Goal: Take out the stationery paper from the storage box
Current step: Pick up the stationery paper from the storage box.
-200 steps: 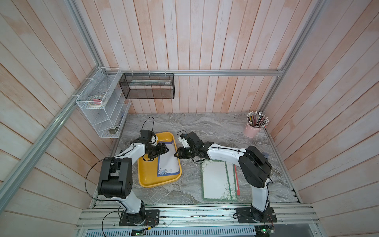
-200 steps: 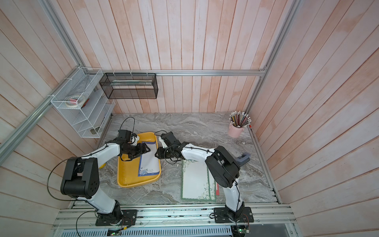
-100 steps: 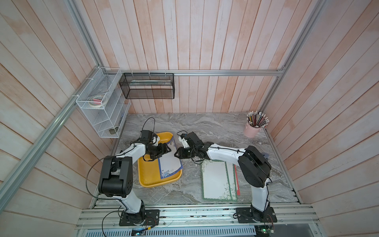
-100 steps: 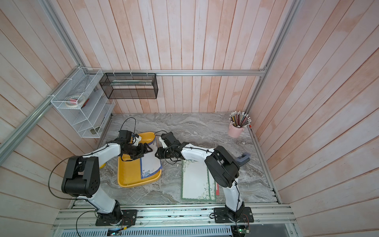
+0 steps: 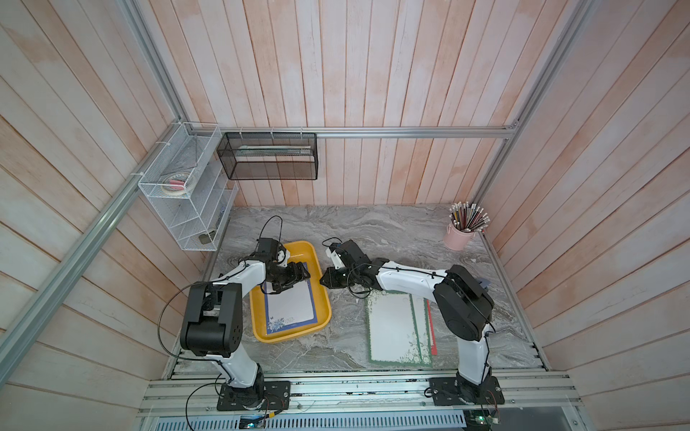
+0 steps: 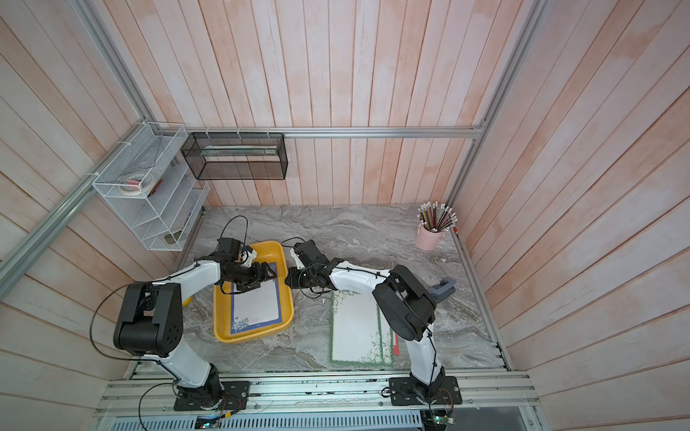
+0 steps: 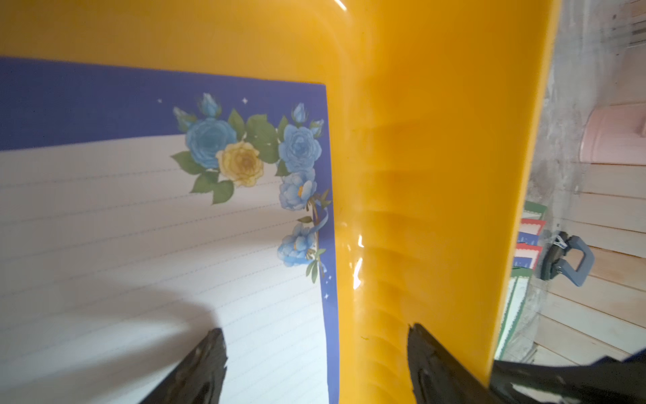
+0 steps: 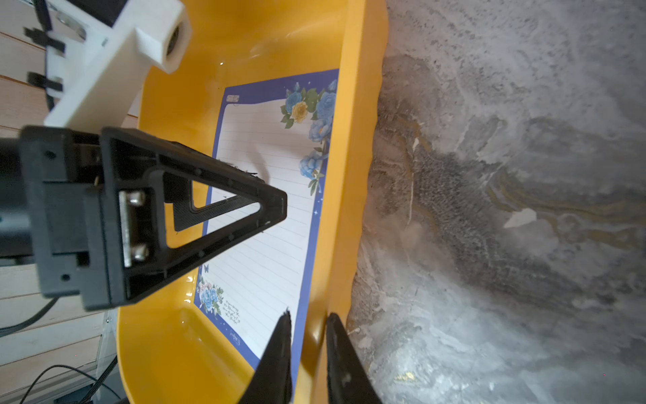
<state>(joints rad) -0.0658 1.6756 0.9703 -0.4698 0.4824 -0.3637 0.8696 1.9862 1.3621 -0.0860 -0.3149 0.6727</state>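
So the shallow yellow plastic storage box (image 5: pixel 291 337) sits on the grey marbled surface (image 5: pixel 373 231), over on the left arm's side. One sheet of stationery paper (image 5: pixel 291 306), with a pale lined centre and a blue rose border, lies flat inside it.

The left end effector (image 7: pixel 314 332) hangs low over the far end of that sheet. It's spread wide with nothing between its fingers.

The right end effector (image 8: pixel 309 314) is at the box's wall nearest the right arm. One finger is inside over the sheet's blue edge and the other is outside the rim. They're close together with the yellow wall in the gap, but I honestly can't tell if they're clamped on anything.

Well apart from the box, in front of the right arm, green-bordered sheets (image 5: pixel 392 328) lie flat on the surface. A red-bordered sheet (image 5: pixel 430 328) peeks out from under them. A pink cup of pencils (image 5: pixel 459 239) stands in the far corner.
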